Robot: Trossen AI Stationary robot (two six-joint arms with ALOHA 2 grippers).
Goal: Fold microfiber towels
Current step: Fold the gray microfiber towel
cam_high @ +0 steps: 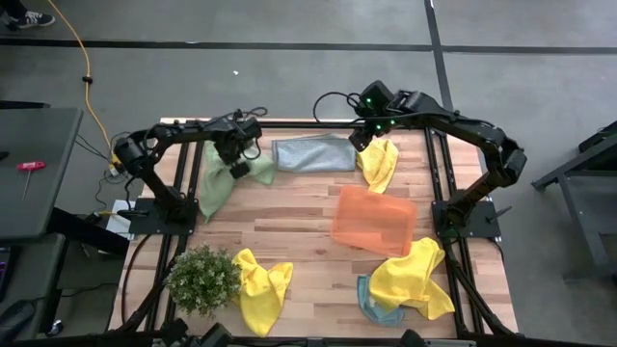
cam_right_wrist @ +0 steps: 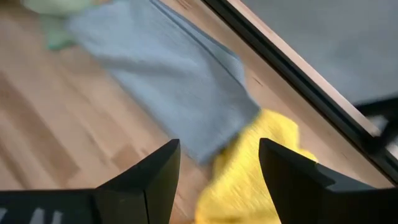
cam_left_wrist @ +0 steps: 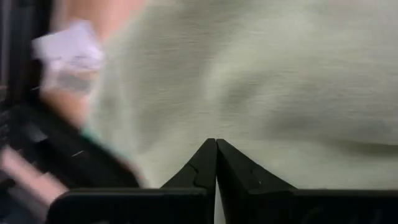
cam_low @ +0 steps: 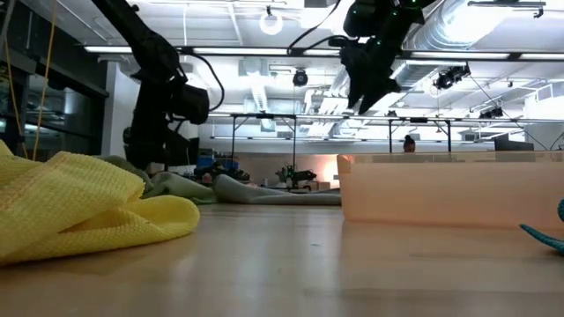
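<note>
Hovering above grey towel end, right hand released, yellow towel just beside. Left hand clenched over green towel.

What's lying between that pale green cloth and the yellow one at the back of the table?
A grey-blue towel lies flat between the pale green towel and the yellow towel, seen in the high view.

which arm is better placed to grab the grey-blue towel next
Probably the right. The right gripper hangs with jaws open well above the right end of the flat grey-blue microfiber towel, beside a crumpled yellow towel. The left gripper has its jaws shut against the pale green fuzzy towel.
</note>
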